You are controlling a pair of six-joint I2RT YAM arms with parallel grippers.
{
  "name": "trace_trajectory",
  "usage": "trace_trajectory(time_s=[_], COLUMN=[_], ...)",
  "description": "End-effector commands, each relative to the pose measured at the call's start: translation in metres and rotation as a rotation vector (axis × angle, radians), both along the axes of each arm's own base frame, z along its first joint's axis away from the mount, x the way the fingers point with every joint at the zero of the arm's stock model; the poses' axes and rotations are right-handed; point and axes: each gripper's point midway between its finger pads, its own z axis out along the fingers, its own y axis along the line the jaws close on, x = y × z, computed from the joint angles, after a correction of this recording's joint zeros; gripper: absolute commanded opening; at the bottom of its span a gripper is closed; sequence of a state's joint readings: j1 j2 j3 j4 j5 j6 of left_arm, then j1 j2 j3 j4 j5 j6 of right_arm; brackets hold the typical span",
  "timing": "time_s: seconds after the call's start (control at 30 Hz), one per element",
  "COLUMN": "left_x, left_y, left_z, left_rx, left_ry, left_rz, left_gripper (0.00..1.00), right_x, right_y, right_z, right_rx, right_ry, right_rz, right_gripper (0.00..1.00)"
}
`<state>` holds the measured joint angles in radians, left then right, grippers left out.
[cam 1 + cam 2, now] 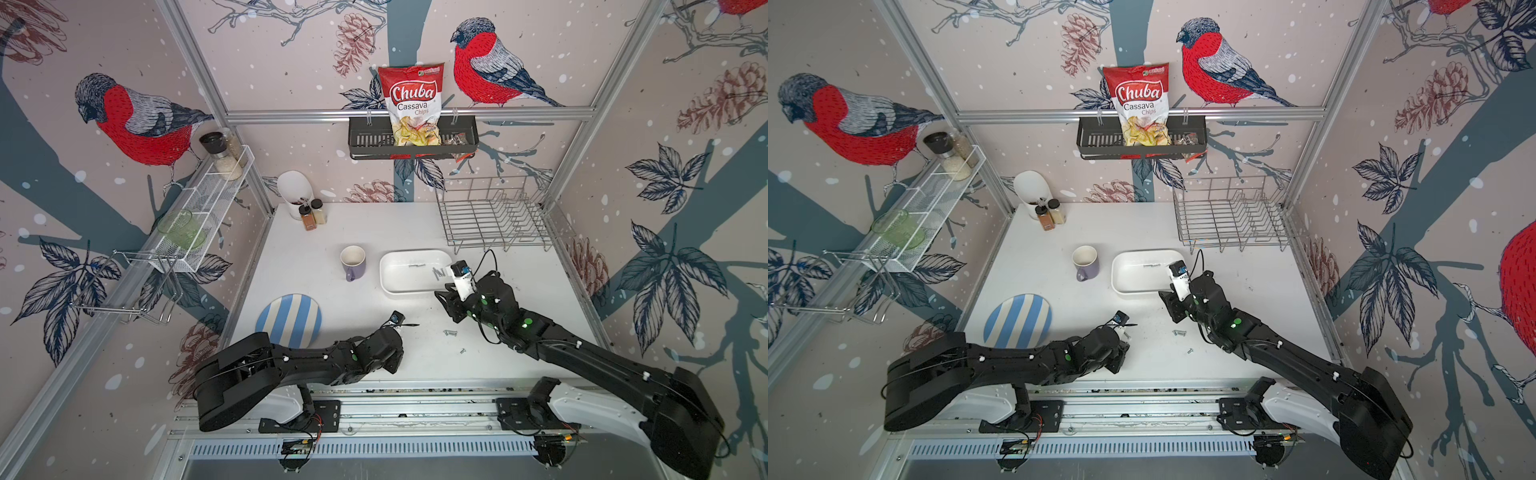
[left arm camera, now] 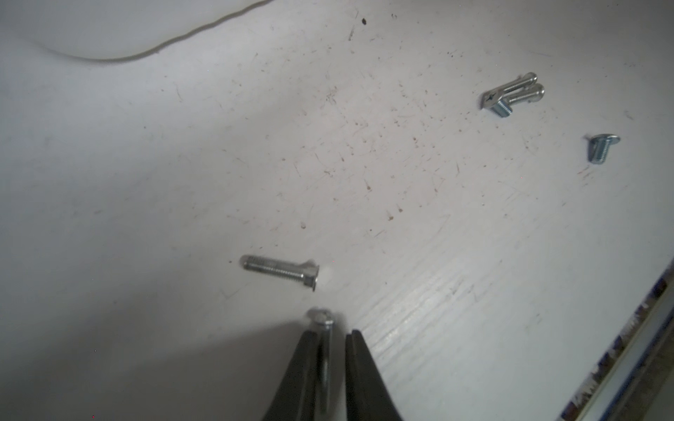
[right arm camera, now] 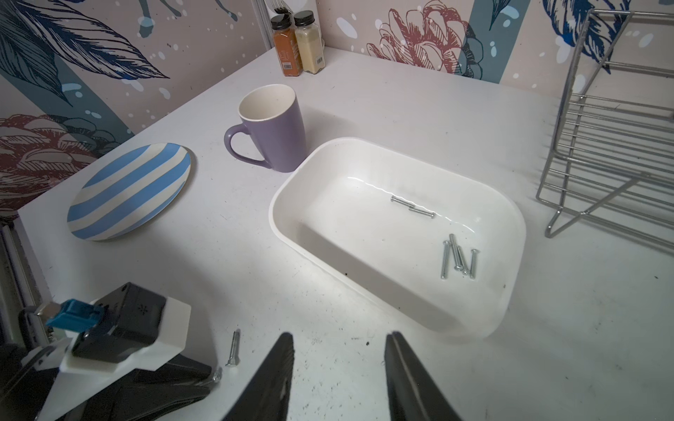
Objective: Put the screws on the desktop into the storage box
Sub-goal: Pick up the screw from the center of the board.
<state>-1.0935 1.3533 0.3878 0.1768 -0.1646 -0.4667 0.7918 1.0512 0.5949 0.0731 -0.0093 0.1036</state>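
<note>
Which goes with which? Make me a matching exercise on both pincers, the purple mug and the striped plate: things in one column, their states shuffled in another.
Things
1. left pincer
2. right pincer
3. purple mug
4. striped plate

States
A. lies flat on the desktop
B. open and empty
C. stands upright beside the storage box
D. partly open around a screw

Pairs: 1-D, 2-B, 3-C, 4-A
</note>
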Motion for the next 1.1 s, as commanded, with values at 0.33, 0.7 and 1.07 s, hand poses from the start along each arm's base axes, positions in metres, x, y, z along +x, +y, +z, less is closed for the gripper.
trace_trajectory(time_s=[0.33,0.7,1.07], left_x=[-0.016,-0.01,0.026], left_y=[0.012,0.008,-0.019], left_z=[-0.029,-0.021,0.023], left_rx=[0.121,0.113,0.097], left_ry=[0.094,0.06,-0.048], left_rz=[-0.021,-0.019,0.015], left_gripper=[0.0,0.0,0.0], right_x=[-0.002,-0.003,-0.002], right_y=[-0.001,-0.001,-0.001], right_z=[0.009,0.012,0.012], right_rx=[0.025,0.037,0.038], right_ry=[-0.025,-0.031,-0.03], right_rz=[0.004,0.005,0.005], right_gripper=[0.45,0.44,0.44])
